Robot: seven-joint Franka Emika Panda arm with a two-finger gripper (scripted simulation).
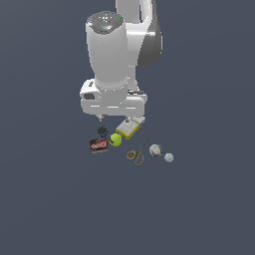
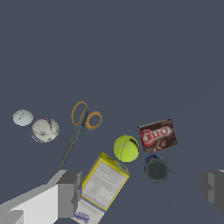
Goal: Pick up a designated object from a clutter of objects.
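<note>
The designated object, a yellow-green tennis ball (image 1: 115,140) (image 2: 126,148), lies on the dark floor in the middle of the clutter of objects. It sits between a yellow-white box (image 1: 128,128) (image 2: 104,183), a dark red-brown box (image 1: 98,146) (image 2: 158,135) and a dark round item (image 1: 102,131) (image 2: 156,169). My gripper (image 1: 119,118) (image 2: 141,192) hovers above the box and the round item, open wide and holding nothing. One grey finger (image 2: 68,194) shows on each side of the wrist view.
Orange-handled scissors (image 1: 138,152) (image 2: 81,124) lie toward the exterior view's right of the ball. Beyond them are a white red-marked baseball (image 1: 155,150) (image 2: 44,130) and a smaller white ball (image 1: 169,158) (image 2: 22,117). The arm's white body (image 1: 112,55) rises behind the group.
</note>
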